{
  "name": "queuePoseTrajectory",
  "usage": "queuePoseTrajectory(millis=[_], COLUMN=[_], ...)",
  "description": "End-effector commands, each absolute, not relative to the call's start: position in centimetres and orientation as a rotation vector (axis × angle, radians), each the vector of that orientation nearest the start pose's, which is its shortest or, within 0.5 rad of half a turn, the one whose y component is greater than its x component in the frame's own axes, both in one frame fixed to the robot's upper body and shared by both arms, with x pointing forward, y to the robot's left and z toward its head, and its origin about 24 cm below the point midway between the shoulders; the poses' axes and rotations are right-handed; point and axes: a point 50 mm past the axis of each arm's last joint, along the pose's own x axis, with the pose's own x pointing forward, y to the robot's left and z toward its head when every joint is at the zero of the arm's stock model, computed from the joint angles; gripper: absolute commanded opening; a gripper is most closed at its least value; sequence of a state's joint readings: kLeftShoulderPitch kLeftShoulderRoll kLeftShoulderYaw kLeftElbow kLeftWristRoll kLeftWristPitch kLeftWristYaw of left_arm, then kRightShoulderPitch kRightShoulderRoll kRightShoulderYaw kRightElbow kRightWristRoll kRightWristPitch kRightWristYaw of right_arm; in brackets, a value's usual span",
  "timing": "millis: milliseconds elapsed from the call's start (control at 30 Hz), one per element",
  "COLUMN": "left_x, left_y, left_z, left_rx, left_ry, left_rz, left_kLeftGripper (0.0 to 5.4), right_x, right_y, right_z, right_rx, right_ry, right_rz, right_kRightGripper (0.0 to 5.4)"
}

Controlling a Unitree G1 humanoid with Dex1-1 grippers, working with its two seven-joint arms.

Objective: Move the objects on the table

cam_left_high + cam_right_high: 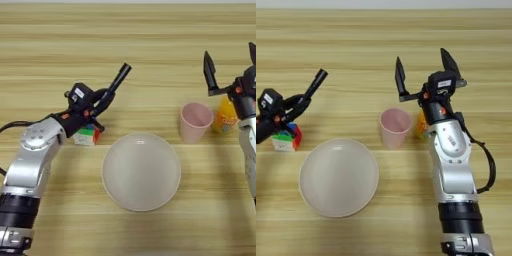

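Left of the round beige plate (141,171), your left gripper (107,96) pinches the slim black pen (119,78), tip angled up-right; right gripper (423,70), fingers spread, hovers nr the pink plastic cup (394,128).

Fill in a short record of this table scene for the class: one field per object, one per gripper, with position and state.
table: light wood
plate: centre front, nothing on it
pink cup: upright, right of plate
juice bottle: right of cup, partly hidden by right arm
puzzle cube: left of plate, under left arm
pen: held tilted by left gripper
left gripper: shut on pen
right gripper: open, beyond cup and bottle
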State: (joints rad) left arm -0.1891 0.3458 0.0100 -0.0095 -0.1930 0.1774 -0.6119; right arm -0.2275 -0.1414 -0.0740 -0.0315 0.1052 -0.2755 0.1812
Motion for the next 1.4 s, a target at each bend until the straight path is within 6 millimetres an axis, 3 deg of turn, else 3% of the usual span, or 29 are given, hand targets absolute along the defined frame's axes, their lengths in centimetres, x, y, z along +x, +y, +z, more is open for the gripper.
queuePoseTrajectory(millis=[33,667,1400], left_x=[27.8,25.8,23.2], left_y=[19.3,19.4,18.5], left_z=[8.4,3.0,0.6], left_rx=[0.161,0.177,0.133], left_ry=[0.066,0.293,0.374], left_rz=[-0.567,-0.659,-0.686], left_kLeftGripper=[0.83,0.83,0.83], right_x=[28.5,28.6,28.5], right_y=[-16.6,-16.6,-16.4], right_z=[14.2,14.3,14.3], right_rx=[-0.076,-0.070,-0.059], right_ry=[-0.549,-0.552,-0.560], right_rz=[0.168,0.171,0.164], right_kRightGripper=[5.40,5.40,5.40])
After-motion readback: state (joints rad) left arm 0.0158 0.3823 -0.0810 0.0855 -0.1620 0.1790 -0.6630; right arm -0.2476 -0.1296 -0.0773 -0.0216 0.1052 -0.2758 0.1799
